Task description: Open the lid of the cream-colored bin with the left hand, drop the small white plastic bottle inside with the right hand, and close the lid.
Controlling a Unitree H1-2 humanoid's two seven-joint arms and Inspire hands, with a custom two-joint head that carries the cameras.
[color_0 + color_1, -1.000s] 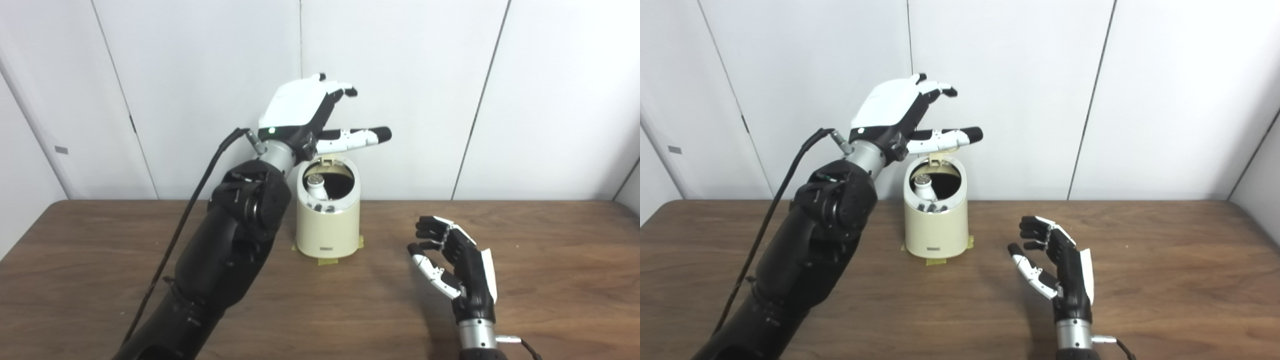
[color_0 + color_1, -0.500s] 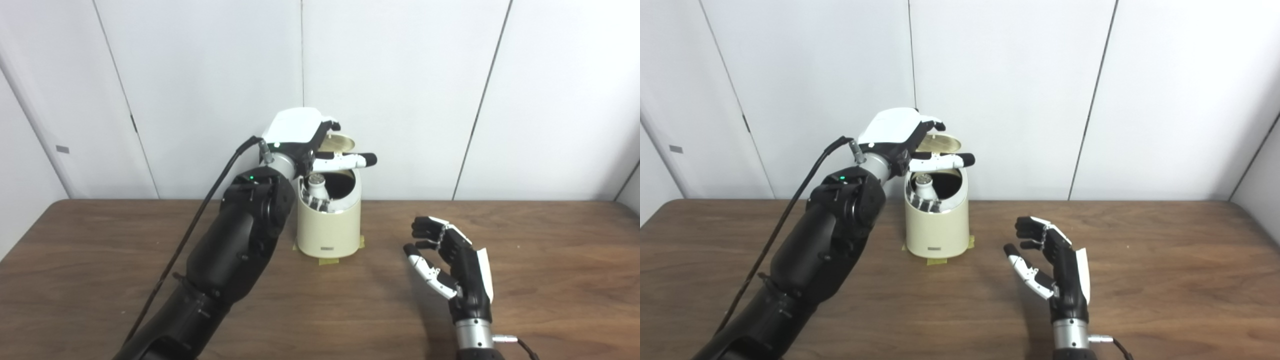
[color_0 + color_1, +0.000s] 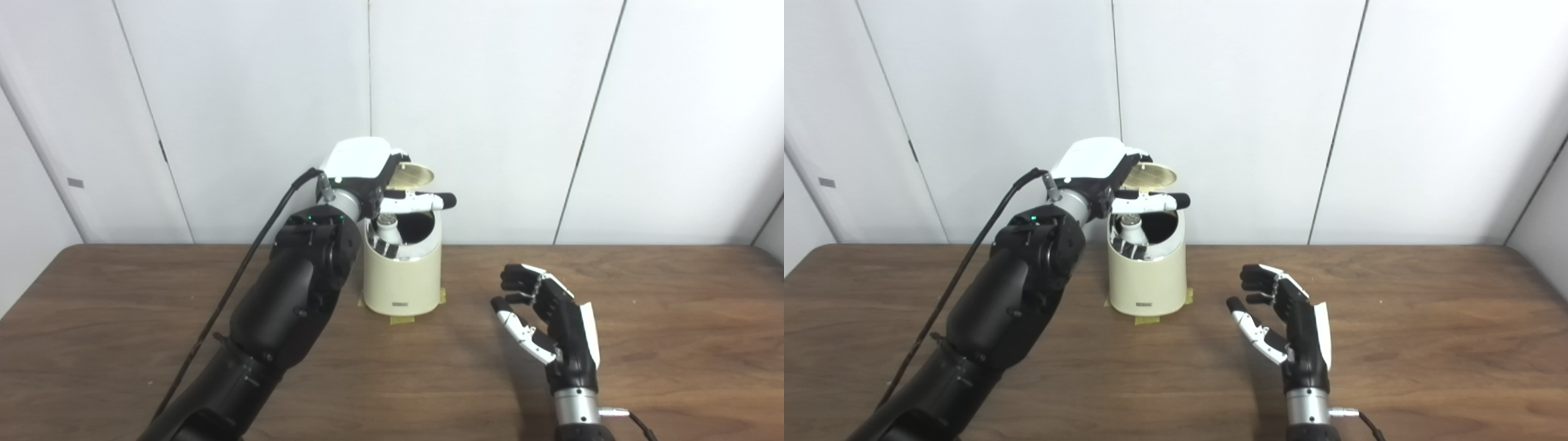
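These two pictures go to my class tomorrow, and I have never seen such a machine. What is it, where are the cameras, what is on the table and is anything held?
It is a humanoid robot with two arms, each ending in a hand with fingers and a thumb. Both pictures come from two cameras side by side on its head, so they show one scene from places slightly apart. On the wooden table stands a cream-colored bin, lid tilted up. A small white bottle sits inside. The left hand is at the lid, seemingly pushing it down; whether it grips the lid is unclear. The right hand waits over the table, fingers loosely curled, holding nothing.
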